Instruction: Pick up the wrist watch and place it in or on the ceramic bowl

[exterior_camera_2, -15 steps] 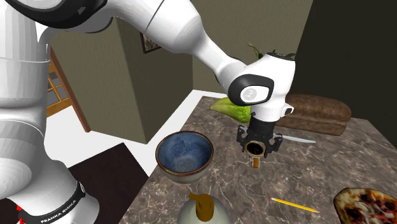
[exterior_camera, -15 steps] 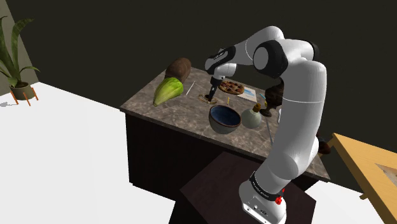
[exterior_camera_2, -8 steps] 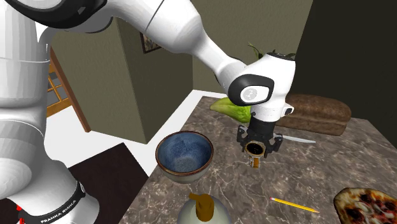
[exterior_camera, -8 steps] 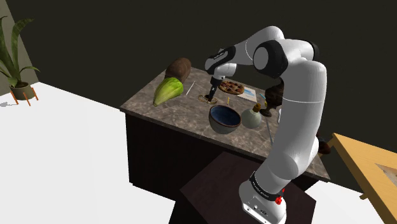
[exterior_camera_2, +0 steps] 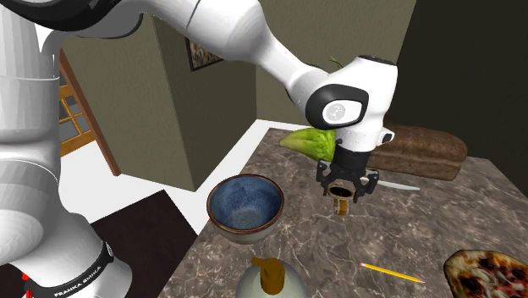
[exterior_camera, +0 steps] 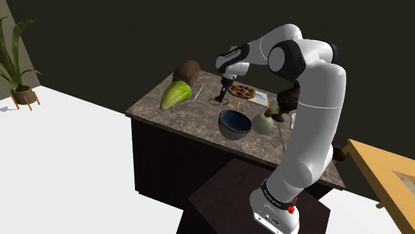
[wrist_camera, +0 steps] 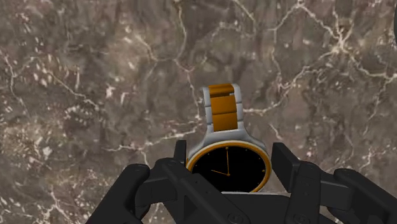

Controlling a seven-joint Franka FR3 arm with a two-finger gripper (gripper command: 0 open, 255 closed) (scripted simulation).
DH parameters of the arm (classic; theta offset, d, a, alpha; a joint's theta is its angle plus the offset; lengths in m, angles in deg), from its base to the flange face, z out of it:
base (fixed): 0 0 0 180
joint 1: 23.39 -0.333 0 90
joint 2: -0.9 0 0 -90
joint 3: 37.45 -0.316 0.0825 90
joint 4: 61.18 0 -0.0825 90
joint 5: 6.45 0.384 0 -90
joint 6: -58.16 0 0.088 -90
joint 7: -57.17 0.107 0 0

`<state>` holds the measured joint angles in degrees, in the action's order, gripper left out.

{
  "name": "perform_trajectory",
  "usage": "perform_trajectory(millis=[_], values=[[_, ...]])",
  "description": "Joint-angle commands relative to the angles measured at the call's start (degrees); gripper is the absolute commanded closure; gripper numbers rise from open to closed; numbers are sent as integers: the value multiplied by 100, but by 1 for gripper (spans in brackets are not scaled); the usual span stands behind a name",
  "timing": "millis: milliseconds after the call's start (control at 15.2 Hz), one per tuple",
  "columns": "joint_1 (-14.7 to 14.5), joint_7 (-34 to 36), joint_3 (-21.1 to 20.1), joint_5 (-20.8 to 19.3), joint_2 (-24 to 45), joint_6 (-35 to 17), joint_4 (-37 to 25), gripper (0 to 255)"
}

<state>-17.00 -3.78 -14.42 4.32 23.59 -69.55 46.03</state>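
Black two-finger claw [exterior_camera_2: 343, 192] is closed on a wrist watch [wrist_camera: 228, 168] with black dial, gold rim and orange-and-silver link strap. One finger [wrist_camera: 180, 160] presses each side of the case, and the strap hangs down toward the brown marble worktop [exterior_camera_2: 440, 220]. Watch hangs over the worktop's middle; cannot tell whether the strap end touches the marble. Round ceramic bowl [exterior_camera_2: 245, 206], blue inside and dark outside, stands upright near the worktop edge closest to the stand, apart from the watch. Green lettuce head [exterior_camera: 175, 94] and brown bread loaf [exterior_camera: 187, 70] lie at the worktop's far corner, on the shoulder view's left. Silver knife [exterior_camera_2: 393, 184] lies between claw and loaf. Yellow pencil [exterior_camera_2: 391, 273] and round pizza [exterior_camera_2: 486, 271] lie further along the worktop. Pale flask with tan stopper [exterior_camera: 263, 122] stands just beside the bowl.
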Motion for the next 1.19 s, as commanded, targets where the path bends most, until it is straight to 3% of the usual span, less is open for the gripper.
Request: perform_trajectory(millis=[0,1122], values=[[-15,28,25,-47,-87,126,-44,255],[-100,228,153,-361,-652,1236,-640,255]])
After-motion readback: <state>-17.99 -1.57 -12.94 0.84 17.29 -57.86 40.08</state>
